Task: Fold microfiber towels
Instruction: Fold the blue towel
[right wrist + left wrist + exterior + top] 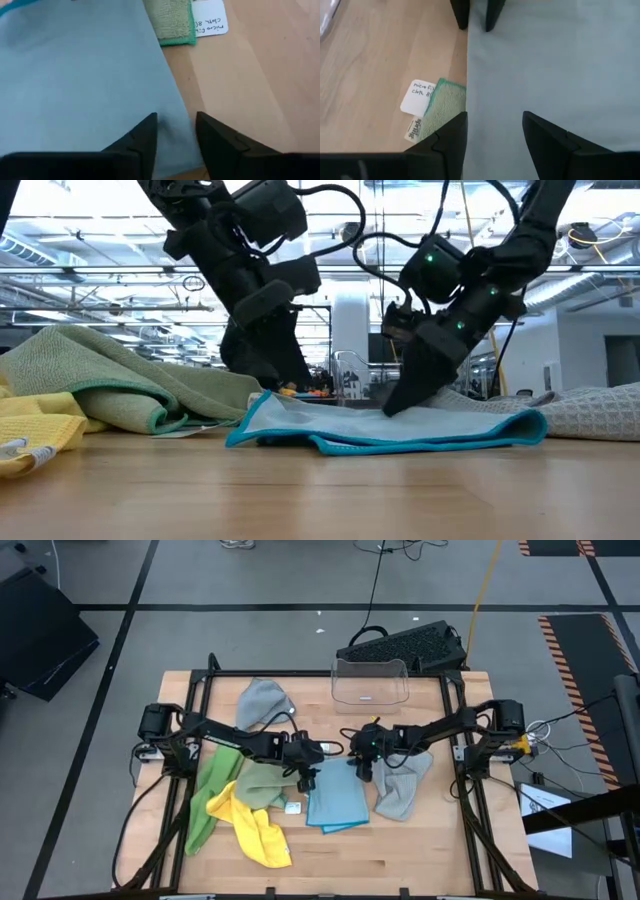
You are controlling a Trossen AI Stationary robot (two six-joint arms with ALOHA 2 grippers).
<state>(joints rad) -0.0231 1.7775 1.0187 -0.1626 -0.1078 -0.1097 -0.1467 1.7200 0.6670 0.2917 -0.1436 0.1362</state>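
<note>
Light blue towel (336, 806) folded flat, teal-edged, left pincer (304, 778) and right pincer (363, 769) both parted over its corners

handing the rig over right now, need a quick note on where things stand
Left gripper: fingers open, down at the light blue towel's left edge.
Right gripper: fingers apart, at that towel's far right corner.
Light blue towel lies folded over mid-table.
Unfolded: grey towel at the back, second grey towel on the right, and sage green towel, bright green towel, yellow towel piled left.
Left: finish blue, fold the other five.
</note>
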